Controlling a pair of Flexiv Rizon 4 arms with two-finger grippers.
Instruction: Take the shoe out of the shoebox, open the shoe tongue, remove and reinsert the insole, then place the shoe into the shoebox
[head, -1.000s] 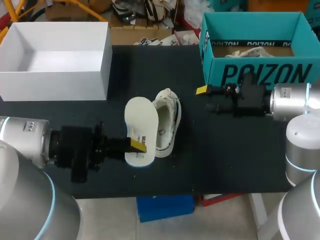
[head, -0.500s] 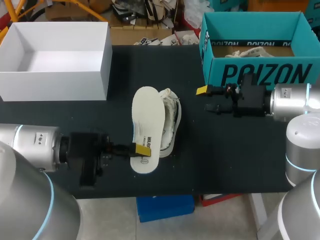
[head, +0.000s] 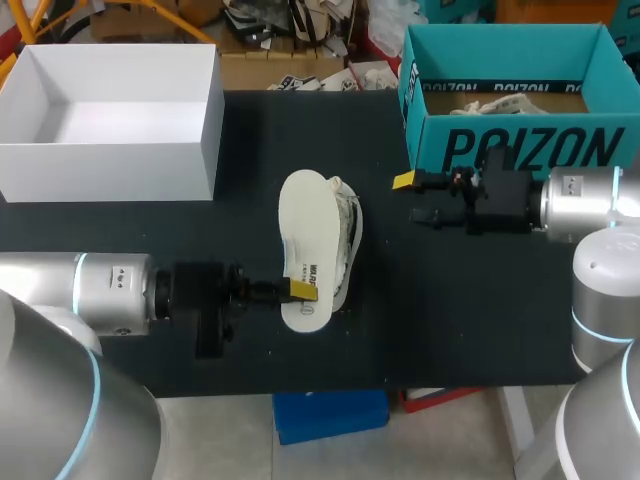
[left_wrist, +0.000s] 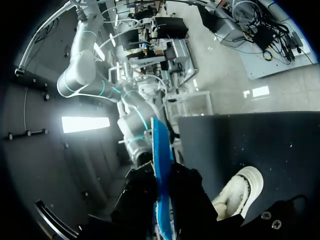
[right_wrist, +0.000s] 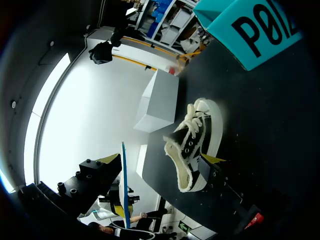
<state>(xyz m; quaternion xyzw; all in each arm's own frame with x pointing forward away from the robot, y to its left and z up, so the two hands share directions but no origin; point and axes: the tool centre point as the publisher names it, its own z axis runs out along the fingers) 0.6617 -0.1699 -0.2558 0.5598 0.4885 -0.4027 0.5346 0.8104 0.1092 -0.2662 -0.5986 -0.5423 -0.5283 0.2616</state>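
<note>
Looks like reinsert step: L gripper (head: 298, 290) clamped on insole (head: 308, 230) over sneaker (head: 350, 235), R gripper (head: 412, 197) apart, empty; next needs toe-end angled into the opening.

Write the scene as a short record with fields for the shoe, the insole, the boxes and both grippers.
shoe: on the table, outside both boxes
insole: out of the shoe, held over it; whether they touch, cannot tell
left gripper: shut on one end of the insole
right gripper: open, empty, in front of the teal box
white box: open, at the table's far left corner
</note>
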